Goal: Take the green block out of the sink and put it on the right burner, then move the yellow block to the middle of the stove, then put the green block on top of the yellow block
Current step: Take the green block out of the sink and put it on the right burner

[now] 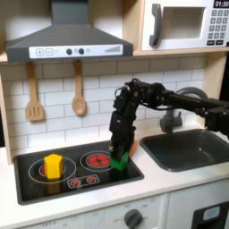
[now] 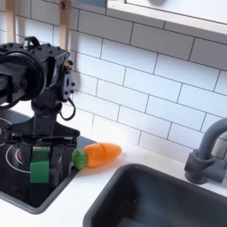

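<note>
Green block [image 1: 117,162], a small bright-green cube, is sitting between the pincer's fingers at the stove's [image 1: 54,185] right edge in the first exterior view, by the right red burner ring. Yellow block [image 1: 53,165] is standing upright on the left burner, well apart. Sink [image 1: 192,150], a dark grey basin, is lying to the right.

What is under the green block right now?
The green block sits at the edge of the black stove, by the burner on the first exterior view's right, with the gripper around it. Its lower part is visible below the gripper.
</note>
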Controlling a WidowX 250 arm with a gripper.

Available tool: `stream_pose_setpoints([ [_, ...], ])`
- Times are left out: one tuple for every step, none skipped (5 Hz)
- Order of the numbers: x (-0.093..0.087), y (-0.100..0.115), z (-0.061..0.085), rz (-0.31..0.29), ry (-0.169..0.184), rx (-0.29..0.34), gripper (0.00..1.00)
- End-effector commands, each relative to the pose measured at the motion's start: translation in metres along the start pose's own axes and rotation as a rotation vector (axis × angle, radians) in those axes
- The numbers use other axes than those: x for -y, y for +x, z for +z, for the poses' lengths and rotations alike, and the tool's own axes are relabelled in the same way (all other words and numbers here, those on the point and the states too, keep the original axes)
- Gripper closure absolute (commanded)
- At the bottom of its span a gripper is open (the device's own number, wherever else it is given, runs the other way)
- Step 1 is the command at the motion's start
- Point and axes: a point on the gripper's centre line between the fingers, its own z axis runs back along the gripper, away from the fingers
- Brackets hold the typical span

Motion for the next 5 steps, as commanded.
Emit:
stream_pose_setpoints([
  [0.0,0.001,0.0,0.007,0.004,-0.007,1.0],
  [0.001,0.0,-0.002,0.016,0.016,-0.012,0.0],
  [-0.002,-0.004,-0.015,0.055,0.044,-0.028,0.0],
  [-0.005,-0.003,-0.017,0.071,0.04,-0.027,0.0],
  [-0.004,-0.002,-0.015,0.072,0.028,-0.03,0.0],
])
